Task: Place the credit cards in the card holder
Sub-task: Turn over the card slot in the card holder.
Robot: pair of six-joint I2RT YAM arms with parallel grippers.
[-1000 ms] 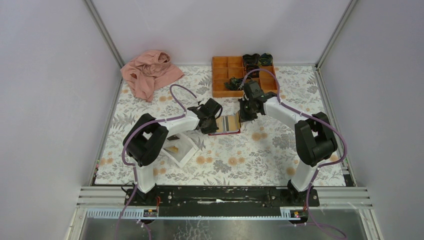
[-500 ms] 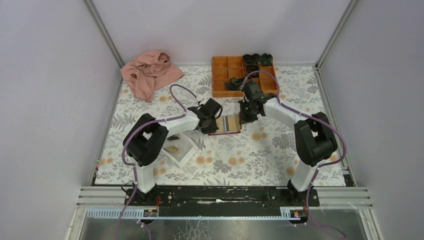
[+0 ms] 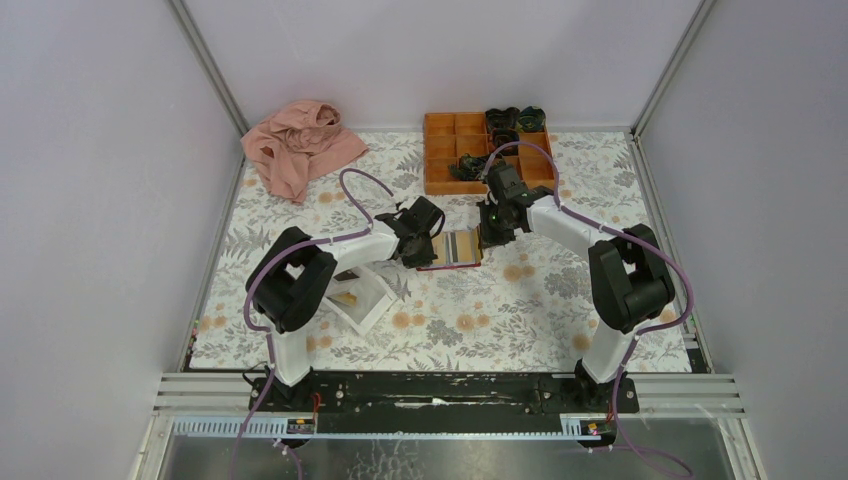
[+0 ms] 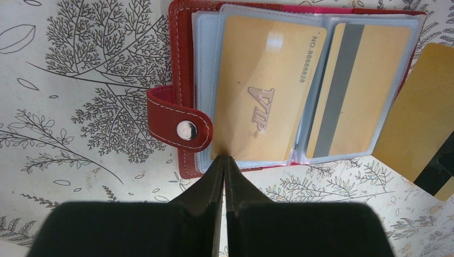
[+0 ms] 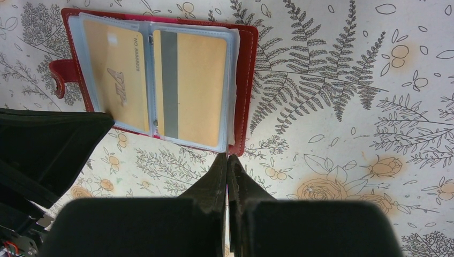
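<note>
The dark-red card holder (image 3: 458, 247) lies open mid-table, snap tab (image 4: 179, 126) to the left in the left wrist view. Its pale blue sleeves hold a golden VIP credit card (image 4: 262, 85) and a golden card with a grey stripe (image 4: 348, 91); both also show in the right wrist view (image 5: 115, 80) (image 5: 198, 85). My left gripper (image 4: 224, 158) is shut, tips against the VIP card's near edge. My right gripper (image 5: 227, 156) is shut at the holder's right edge (image 5: 249, 80), holding a third golden card (image 4: 420, 118) upright, edge-on to its own camera.
A white tray (image 3: 372, 310) with another golden card (image 3: 345, 297) lies near the left arm. An orange compartment box (image 3: 445, 150) with dark items stands at the back. A pink cloth (image 3: 300, 145) lies at the back left.
The right gripper has barely moved. The left arm and the holder have not visibly moved.
</note>
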